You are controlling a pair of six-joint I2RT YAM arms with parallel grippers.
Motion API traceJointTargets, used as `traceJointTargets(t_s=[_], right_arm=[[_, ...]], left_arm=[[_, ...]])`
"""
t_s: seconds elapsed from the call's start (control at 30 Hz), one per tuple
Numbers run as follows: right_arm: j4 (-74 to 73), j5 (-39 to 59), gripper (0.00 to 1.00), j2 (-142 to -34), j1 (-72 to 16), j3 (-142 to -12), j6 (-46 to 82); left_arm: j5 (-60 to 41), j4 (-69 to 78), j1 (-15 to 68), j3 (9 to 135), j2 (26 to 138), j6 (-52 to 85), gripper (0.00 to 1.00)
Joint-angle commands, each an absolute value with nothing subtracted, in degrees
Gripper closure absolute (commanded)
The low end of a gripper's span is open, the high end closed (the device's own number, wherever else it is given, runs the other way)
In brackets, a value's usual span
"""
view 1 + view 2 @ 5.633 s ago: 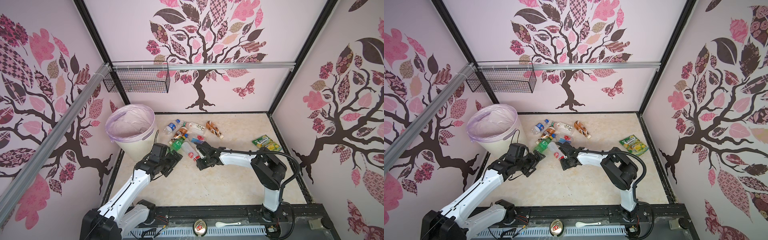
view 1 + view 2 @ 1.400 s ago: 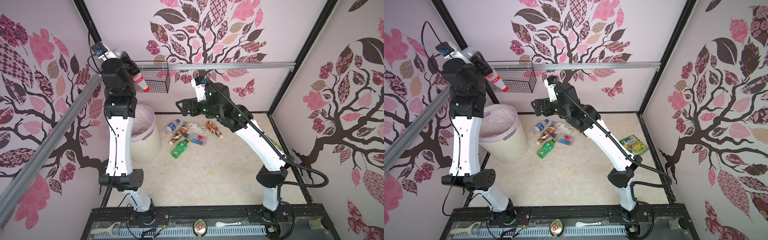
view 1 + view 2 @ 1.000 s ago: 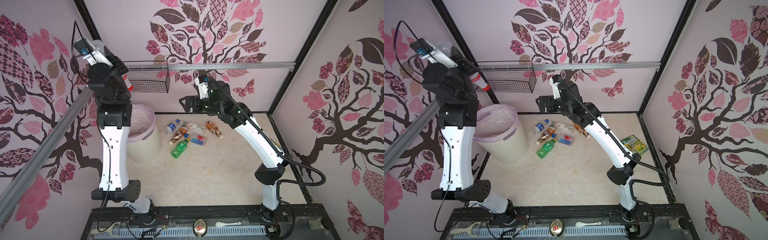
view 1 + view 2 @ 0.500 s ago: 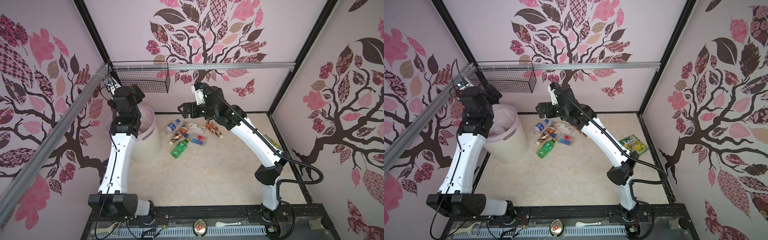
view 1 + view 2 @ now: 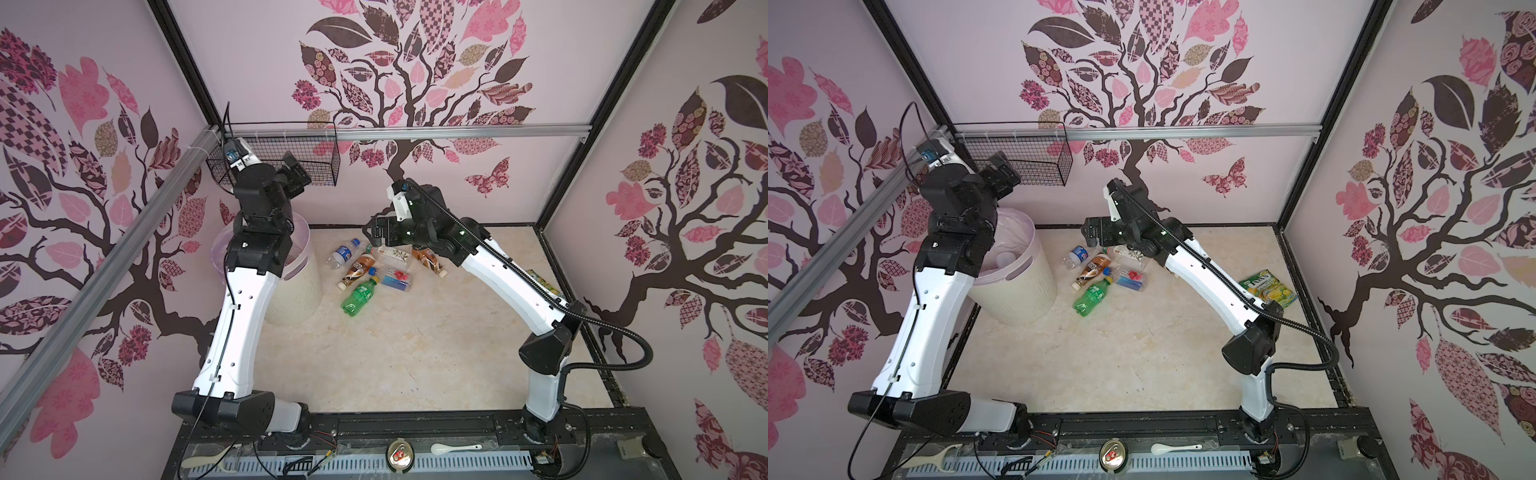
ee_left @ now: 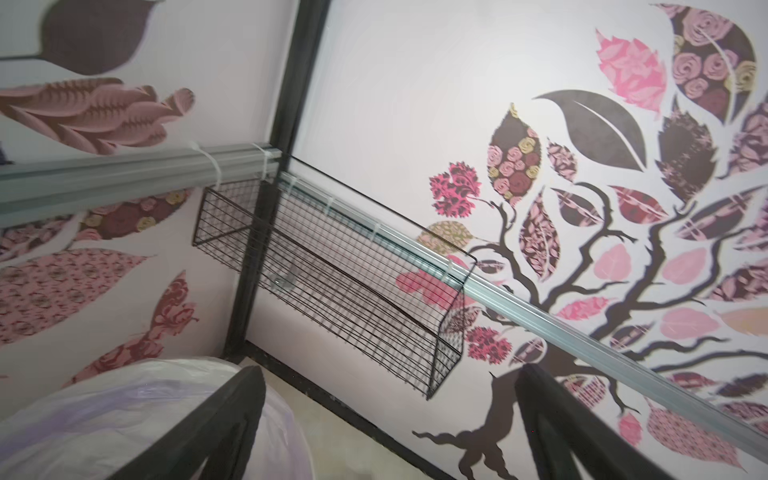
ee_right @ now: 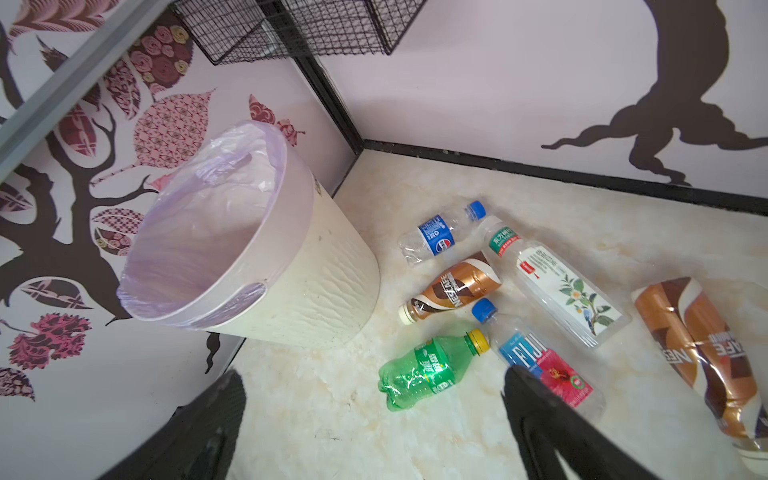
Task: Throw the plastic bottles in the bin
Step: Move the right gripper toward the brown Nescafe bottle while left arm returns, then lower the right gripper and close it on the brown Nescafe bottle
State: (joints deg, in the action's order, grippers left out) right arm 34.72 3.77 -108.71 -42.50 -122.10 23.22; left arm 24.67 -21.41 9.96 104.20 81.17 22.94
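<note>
Six plastic bottles (image 7: 453, 291): lay near floor's (image 7: 415, 436) back edge, beside bin (image 7: 328, 282)
Left gripper (image 6: 388, 374): fingers spread, empty, raised above bin
Right gripper (image 7: 372, 374): fingers spread, empty, above bottles

Pale pink walls (image 5: 540, 174) close in three sides, each printed with a dark brown tree (image 5: 395, 162) bearing pink and patterned leaves. Black posts (image 5: 183, 62) stand in the back corners. A silver rail (image 5: 457, 132) runs across the back wall, another runs along the left wall, and a black wire basket (image 5: 320, 162) hangs where they meet. The counter (image 5: 395, 357) is cream, marbled and evenly lit.
</note>
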Motion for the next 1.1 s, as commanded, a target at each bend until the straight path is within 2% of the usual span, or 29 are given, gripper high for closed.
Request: traceJointTargets(t_s=[0.0, 0.37, 0.63, 0.83, 1.07], right_arm=[[32.9, 2.6, 0.0, -101.6, -40.5, -119.2, 24.7], [31.8, -1.8, 0.0, -89.9, -35.2, -101.6, 23.1], [31.2, -2.5, 0.0, -86.8, -25.5, -89.2, 24.3], [26.1, -4.0, 0.0, -90.6, -21.5, -81.9, 20.8], [20.9, -4.4, 0.01, -102.1, -20.3, -81.6, 13.3]], left_arm=[[22.1, -24.2, 13.9, 106.6, 81.8, 22.9, 0.02], [19.3, -28.4, 26.6, 101.6, 81.8, 21.3, 0.02], [11.7, -29.4, 30.6, 92.6, 82.1, 28.0, 0.02], [5.1, -28.3, 30.7, 86.6, 85.0, 35.0, 0.02], [-2.3, -27.3, 30.7, 82.9, 90.5, 41.1, 0.02]])
